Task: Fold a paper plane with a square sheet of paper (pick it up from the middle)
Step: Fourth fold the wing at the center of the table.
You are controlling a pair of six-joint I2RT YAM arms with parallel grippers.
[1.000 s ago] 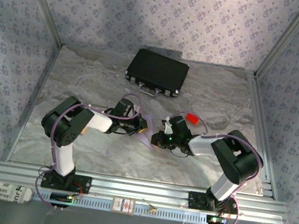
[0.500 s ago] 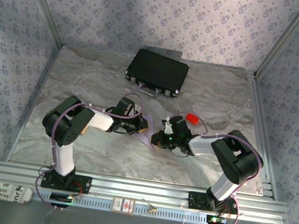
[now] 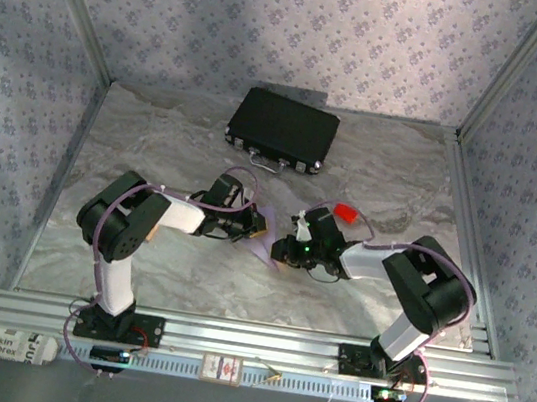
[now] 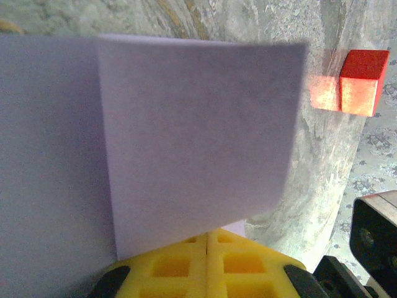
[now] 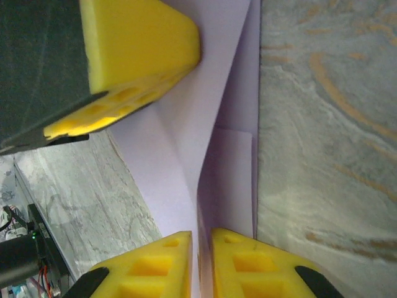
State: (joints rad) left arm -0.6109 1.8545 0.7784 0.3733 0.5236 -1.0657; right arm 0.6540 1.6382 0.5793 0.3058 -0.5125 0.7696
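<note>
The pale lilac sheet of paper (image 3: 264,246) rests between both grippers on the mid-table, folded into overlapping flaps. No paper plane shape can be made out in it. My left gripper (image 3: 256,228) is shut on it; in the left wrist view the yellow pads (image 4: 206,239) meet with the paper (image 4: 186,136) rising from between them. My right gripper (image 3: 281,253) faces it from the right. In the right wrist view its jaws (image 5: 201,239) stand a narrow gap apart, with a creased edge of the paper (image 5: 205,124) running into the gap. The left gripper's finger (image 5: 136,43) grips the paper's far end.
A small red block (image 3: 344,213) lies on the marbled table just behind the right gripper, also in the left wrist view (image 4: 363,81). A black case (image 3: 282,129) sits at the back. Metal frame posts and a front rail (image 3: 248,340) bound the table.
The right gripper's jaws have parted slightly around the paper's edge. Both arms have stayed almost in place, and the left still clamps the paper.
</note>
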